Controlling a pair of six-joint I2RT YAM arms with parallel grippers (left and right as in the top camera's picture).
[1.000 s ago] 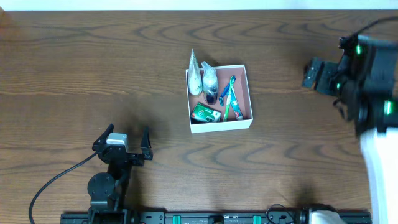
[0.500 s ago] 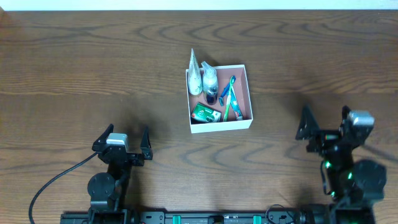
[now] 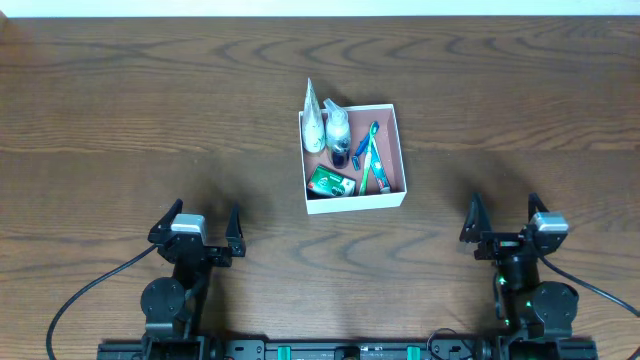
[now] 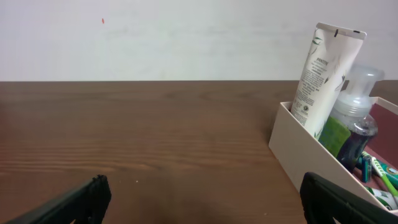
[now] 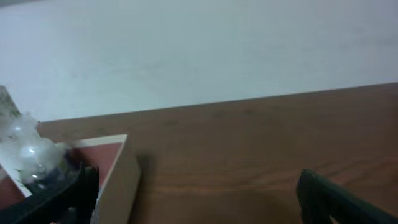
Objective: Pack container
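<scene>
The container (image 3: 356,201), a white square box with a pink floor, sits in the middle of the table. Inside it are a white tube (image 3: 314,125), a clear pump bottle (image 3: 338,130), a green packet (image 3: 331,182) and a green-handled brush (image 3: 372,160). My left gripper (image 3: 203,218) rests open near the front edge, left of the box, holding nothing. My right gripper (image 3: 503,215) rests open at the front right, also holding nothing. In the left wrist view the gripper (image 4: 202,186) faces bare wood, with the box wall (image 4: 305,155) and tube (image 4: 323,74) at right. In the right wrist view the gripper (image 5: 196,183) has the box wall (image 5: 118,180) at its left.
Dark wood tabletop (image 3: 120,100) stretches all around the box. A black cable (image 3: 80,295) trails from the left arm's gripper. A pale wall (image 4: 155,37) stands beyond the table's far edge.
The right arm swung from the far right side of the table down to the front edge and now rests there, open. The left arm and box contents have not moved.
</scene>
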